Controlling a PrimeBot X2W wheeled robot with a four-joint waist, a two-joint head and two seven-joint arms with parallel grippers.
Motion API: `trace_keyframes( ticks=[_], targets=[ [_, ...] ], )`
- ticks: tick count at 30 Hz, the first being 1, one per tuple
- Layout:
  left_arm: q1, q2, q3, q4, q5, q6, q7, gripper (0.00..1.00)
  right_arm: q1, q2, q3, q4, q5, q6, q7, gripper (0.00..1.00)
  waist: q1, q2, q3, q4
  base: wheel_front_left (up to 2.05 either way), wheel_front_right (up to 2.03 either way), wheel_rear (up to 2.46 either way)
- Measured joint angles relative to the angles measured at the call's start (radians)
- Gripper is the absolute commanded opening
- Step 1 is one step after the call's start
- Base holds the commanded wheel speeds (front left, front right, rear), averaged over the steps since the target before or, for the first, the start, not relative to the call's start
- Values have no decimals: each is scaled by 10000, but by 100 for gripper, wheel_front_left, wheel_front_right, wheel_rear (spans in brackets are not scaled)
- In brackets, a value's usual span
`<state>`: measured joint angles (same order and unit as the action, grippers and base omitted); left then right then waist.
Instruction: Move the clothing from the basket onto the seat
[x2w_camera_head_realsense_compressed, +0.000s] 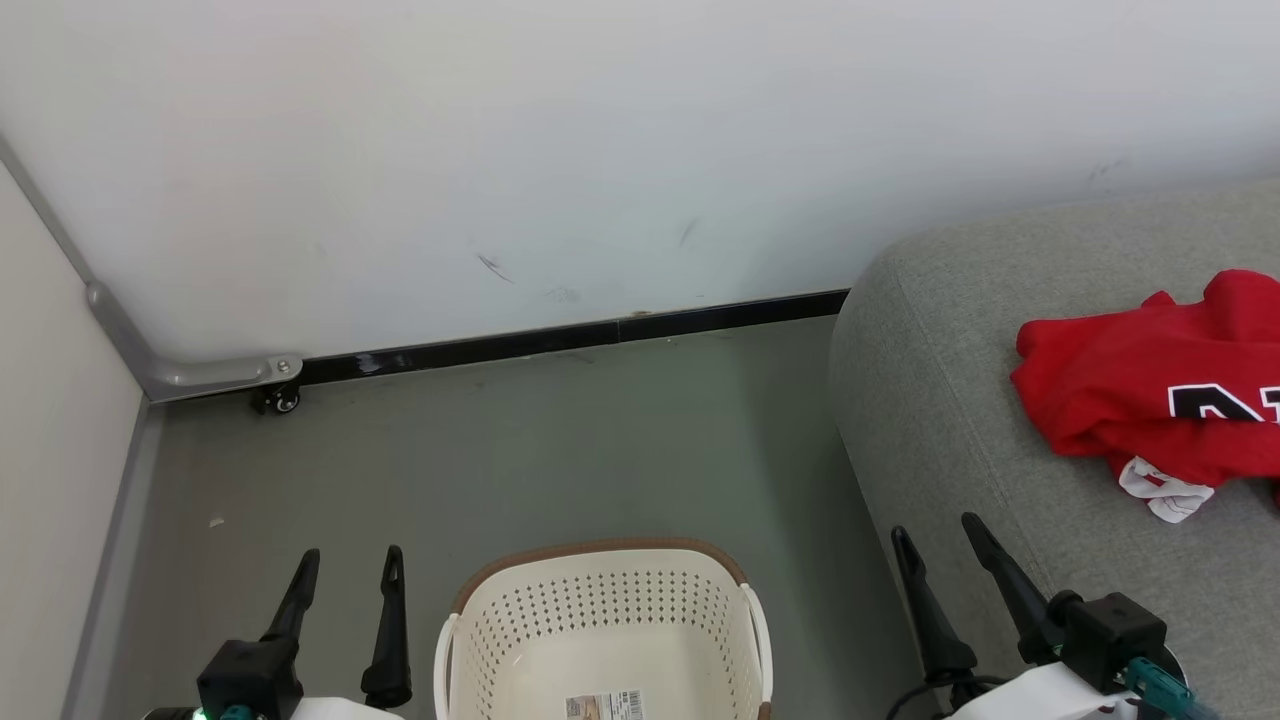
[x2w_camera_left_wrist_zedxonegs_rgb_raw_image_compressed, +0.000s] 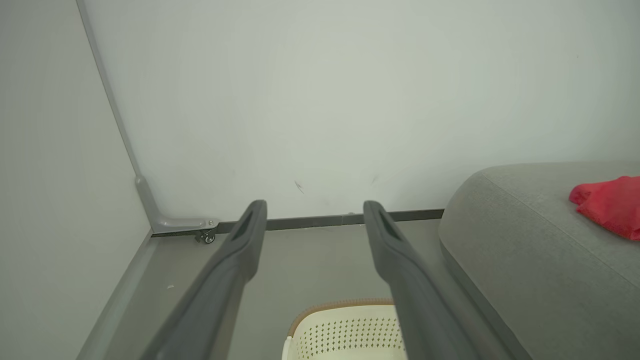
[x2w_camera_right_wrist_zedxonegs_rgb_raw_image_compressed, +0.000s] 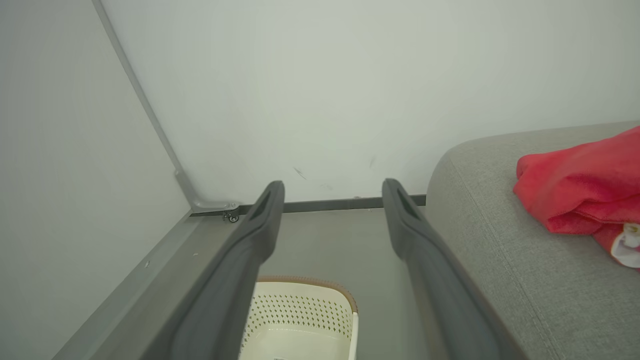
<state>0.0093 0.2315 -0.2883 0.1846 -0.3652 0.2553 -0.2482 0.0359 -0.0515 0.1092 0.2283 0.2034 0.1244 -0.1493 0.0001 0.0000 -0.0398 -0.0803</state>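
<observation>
Checking the basket (x2w_camera_head_realsense_compressed: 600, 600) at bottom centre (its visible floor looks bare) comes first; left gripper (x2w_camera_head_realsense_compressed: 352, 553) and right gripper (x2w_camera_head_realsense_compressed: 935, 526) gape empty, clothing (x2w_camera_head_realsense_compressed: 1150, 390) lying on the seat (x2w_camera_head_realsense_compressed: 950, 400), right.
</observation>
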Motion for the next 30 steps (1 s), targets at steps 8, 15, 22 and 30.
trace_keyframes(
  ticks=[8, 15, 22, 30],
  targets=[
    [-3, -2, -102, 61, 92, -4, 0, 100, 113, 8, -159, -58, 2, 0, 0, 100, 0, 0, 22, 24, 0, 0, 0],
    [-78, -6, -102, 73, 92, -2, 0, 100, 119, 12, -267, -88, 4, 0, 0, 100, 0, 0, 39, 34, 0, 0, 0],
    [-116, -40, -75, 150, 90, 0, 0, 100, 255, 21, -364, -197, 4, 0, 2, 100, 0, 0, 49, 46, 0, 0, 0],
    [-163, -71, 15, 286, 90, 61, 0, 100, 255, 27, -372, -276, 4, 0, 13, 100, 0, 0, 56, 85, 0, 0, 0]
  ],
)
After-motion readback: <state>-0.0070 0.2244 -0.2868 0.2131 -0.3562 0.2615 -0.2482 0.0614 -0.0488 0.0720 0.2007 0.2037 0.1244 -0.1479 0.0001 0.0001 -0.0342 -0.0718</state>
